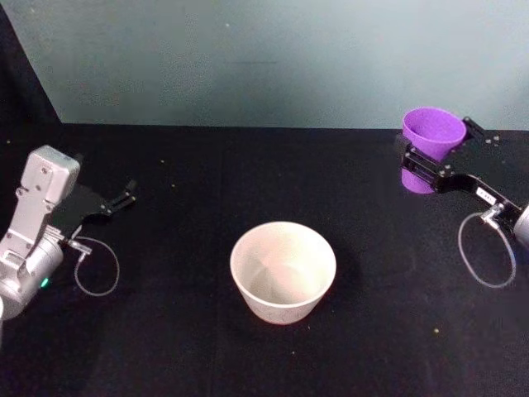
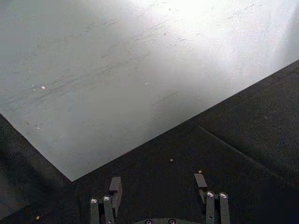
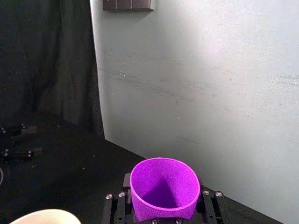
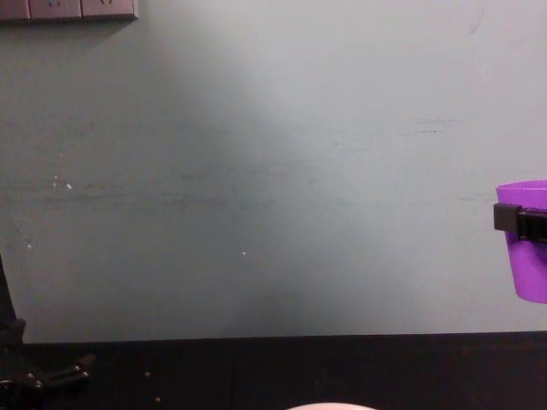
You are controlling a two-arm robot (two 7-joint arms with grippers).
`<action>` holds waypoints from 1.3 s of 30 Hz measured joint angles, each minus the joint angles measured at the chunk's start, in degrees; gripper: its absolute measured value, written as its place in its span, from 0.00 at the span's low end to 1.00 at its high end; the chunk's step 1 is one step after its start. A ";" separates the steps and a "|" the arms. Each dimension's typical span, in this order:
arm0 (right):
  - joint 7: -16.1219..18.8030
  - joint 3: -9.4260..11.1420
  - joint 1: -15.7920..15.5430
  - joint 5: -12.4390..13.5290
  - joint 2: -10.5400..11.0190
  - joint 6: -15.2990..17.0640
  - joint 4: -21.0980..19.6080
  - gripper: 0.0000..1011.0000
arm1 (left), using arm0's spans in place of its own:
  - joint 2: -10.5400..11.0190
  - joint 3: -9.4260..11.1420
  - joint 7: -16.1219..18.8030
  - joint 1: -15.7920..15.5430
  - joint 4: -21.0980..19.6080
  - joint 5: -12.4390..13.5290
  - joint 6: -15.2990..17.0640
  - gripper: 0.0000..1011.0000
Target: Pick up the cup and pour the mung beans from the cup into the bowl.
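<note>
The right pincer (image 1: 436,155) is clamped on the purple cup (image 1: 433,129) at the far right of the black table (image 1: 248,174), its black fingers (image 1: 420,167) pressed on opposite sides of the cup's wall just under the rim; seen from the chest, the cup stands upright against the pale wall (image 1: 289,58), held clear of the tabletop; from the right wrist its inside shows plain purple from the rim down; the white bowl (image 1: 281,310) sits mouth up in the middle of the table, nearer the robot than the cup, to the cup's left and well apart from it; its pale rim also edges into the chest view and the right wrist view; the left pincer (image 1: 122,197) hangs low over the left side of the table, well apart from the bowl, a looped cable trailing beside the silver arm; the left wrist view shows its two fingers (image 2: 114,186) spread wide with nothing between them, pointing toward the table's far edge and the wall; a few yellowish grains (image 1: 436,331) lie scattered singly on the black cloth, one near the front right and others ahead of the left pincer.
</note>
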 joint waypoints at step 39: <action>-1.89 -3.74 -9.35 -25.67 4.20 -8.20 -3.96 0.73 | 0.00 0.00 0.00 0.00 0.00 0.00 0.00 1.00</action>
